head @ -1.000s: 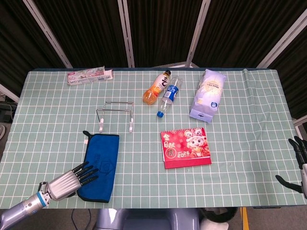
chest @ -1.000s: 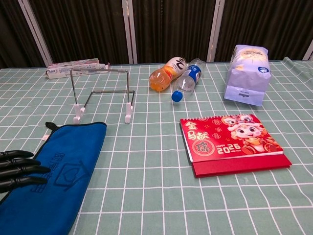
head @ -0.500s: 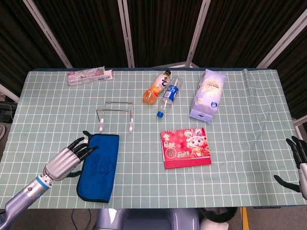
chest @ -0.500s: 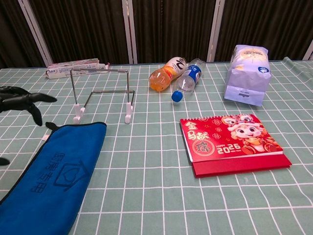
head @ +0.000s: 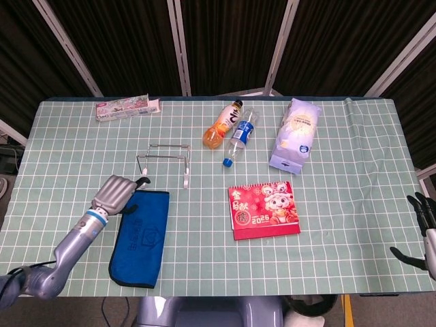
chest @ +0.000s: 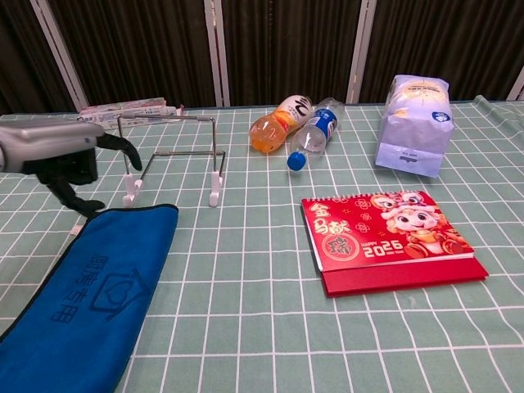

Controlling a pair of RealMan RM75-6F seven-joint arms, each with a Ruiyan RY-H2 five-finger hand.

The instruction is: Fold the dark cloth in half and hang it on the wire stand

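The dark blue cloth (head: 140, 237) lies flat and unfolded near the table's front left, also low left in the chest view (chest: 90, 299). The wire stand (head: 163, 162) stands upright just behind it (chest: 169, 155). My left hand (head: 116, 193) hovers over the cloth's far left corner, back up and fingers pointing forward. In the chest view the left hand (chest: 61, 161) has its thumb held apart, and the thumb's tip reaches the black loop at that corner without visibly holding it. My right hand (head: 424, 228) stays at the table's right edge, fingers spread and empty.
A toothpaste box (head: 128, 107) lies at the back left. An orange drink bottle (head: 221, 126) and a clear bottle (head: 240, 136) lie behind the stand's right. A white bag (head: 294, 133) and a red desk calendar (head: 263, 209) sit to the right.
My left hand has moved away from me along the cloth's left side, from its near end to its far left corner. The cloth and right hand stay put.
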